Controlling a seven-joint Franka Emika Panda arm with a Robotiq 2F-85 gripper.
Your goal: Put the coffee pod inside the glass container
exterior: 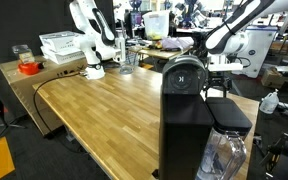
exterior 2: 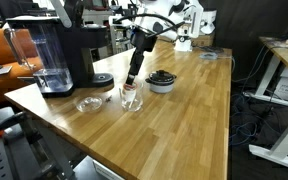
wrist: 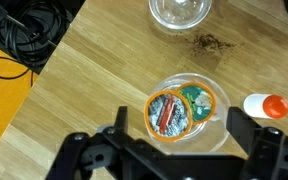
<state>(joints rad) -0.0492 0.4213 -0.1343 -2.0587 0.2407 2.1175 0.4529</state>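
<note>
The pincer (wrist: 177, 120) hangs directly over the round clear glass container (wrist: 210, 131), and in the wrist view its 2 fingers (wrist: 121, 118) stand wide apart, 1 on each side of the rim, with nothing between them. The orange-rimmed coffee pod with a red and silver foil top (wrist: 168, 113) lies inside that container, on its left half, touching a green-topped pod (wrist: 197, 100) to its right. Whether the orange pod sits flat on the bottom or leans on its neighbour is hard to tell from above.

In an exterior view the arm comes steeply down to the same container (exterior 2: 131, 97), which stands on the pale wooden worktop (exterior 2: 189, 130) a little to the right of the black coffee machine (exterior 2: 54, 50); something reddish shows through the glass wall.

Judged from this, the placing step is at its end: the pod is in, the pincer is empty, and only the withdrawal remains. That move calls for a straight lift, keeping the fingers wide so they clear the rim on both sides and do not tip the glass. A second clear glass vessel (wrist: 179, 10) stands farther off.
</note>
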